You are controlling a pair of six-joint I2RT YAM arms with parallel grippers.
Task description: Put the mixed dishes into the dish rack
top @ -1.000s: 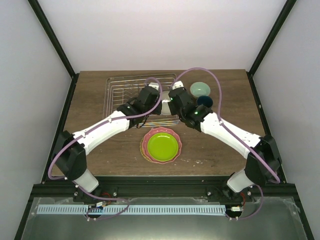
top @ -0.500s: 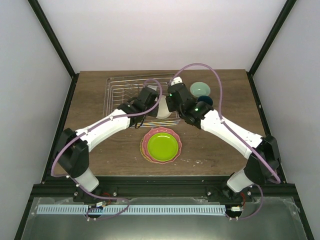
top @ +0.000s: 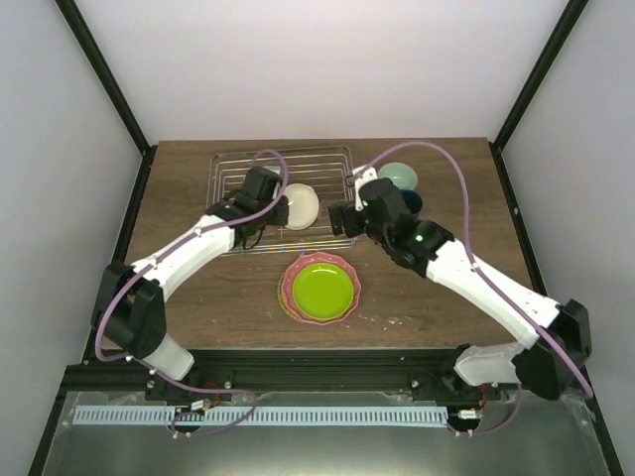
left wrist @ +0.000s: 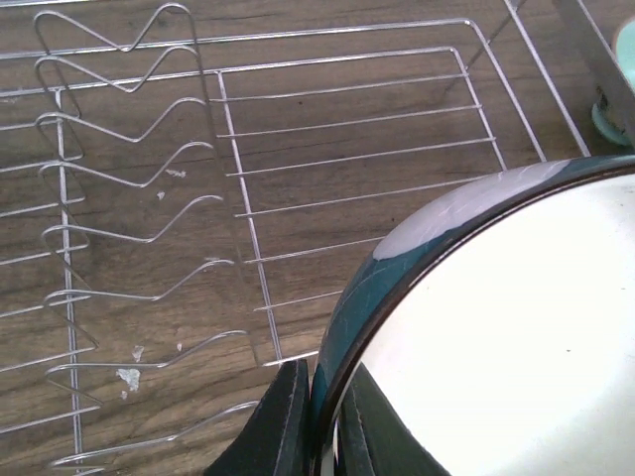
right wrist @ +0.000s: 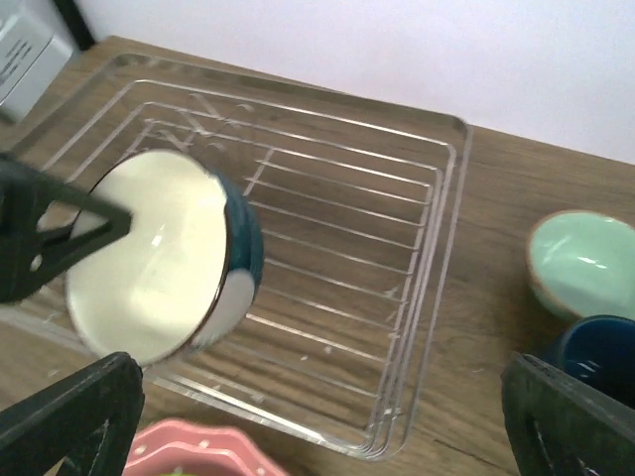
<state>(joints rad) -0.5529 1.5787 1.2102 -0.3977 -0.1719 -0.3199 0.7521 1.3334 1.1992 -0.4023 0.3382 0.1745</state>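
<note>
Carried leftward over the dish rack (top: pixel 230 174), the cream bowl (top: pixel 301 206) is hanging tilted, stiff, glossy and probably breakable, its thin rim being clenched by the left pincer (left wrist: pixel 322 421) just above the wires while the released right pincer (top: pixel 339 220) is backing away.

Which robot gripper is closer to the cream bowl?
Left. The left gripper is pinching the cream bowl by its rim over the dish rack. The right gripper is open, off to the bowl's right, not touching it.
</note>
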